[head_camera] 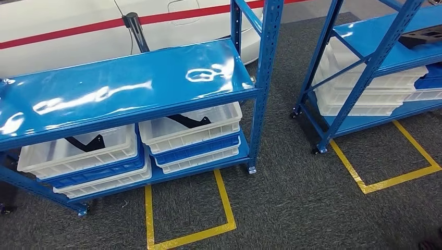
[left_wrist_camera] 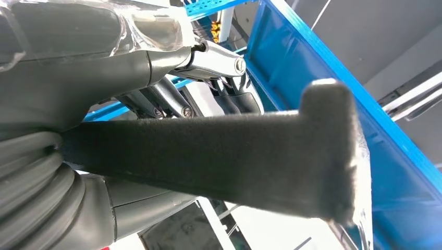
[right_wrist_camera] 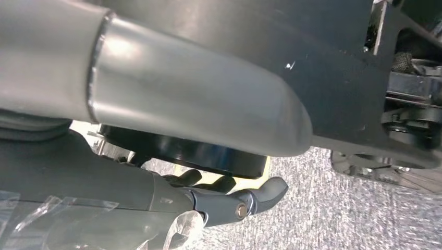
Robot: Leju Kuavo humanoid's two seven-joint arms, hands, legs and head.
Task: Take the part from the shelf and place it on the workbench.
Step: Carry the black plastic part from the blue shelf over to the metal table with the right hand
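Observation:
In the left wrist view my left hand point(left_wrist_camera: 156, 67) grips a long black foam-like part point(left_wrist_camera: 234, 161) with a raised block at its far end; the thumb lies over it and the dark fingers point(left_wrist_camera: 229, 101) curl behind it. A blue shelf frame point(left_wrist_camera: 333, 78) stands close behind the part. My right hand point(right_wrist_camera: 219, 200) hangs over grey carpet point(right_wrist_camera: 339, 208) with its fingers loosely apart and nothing in it. In the head view, similar black parts lie in two white bins point(head_camera: 78, 148) point(head_camera: 190, 127) on the low shelf level.
A blue rack with a glossy top board point(head_camera: 125, 83) stands ahead, with stacked white and blue bins under it. A second blue rack point(head_camera: 375, 57) with white bins stands at the right. Yellow tape boxes point(head_camera: 187, 237) point(head_camera: 396, 179) mark the carpet. A white car body with a red stripe point(head_camera: 68, 31) is behind.

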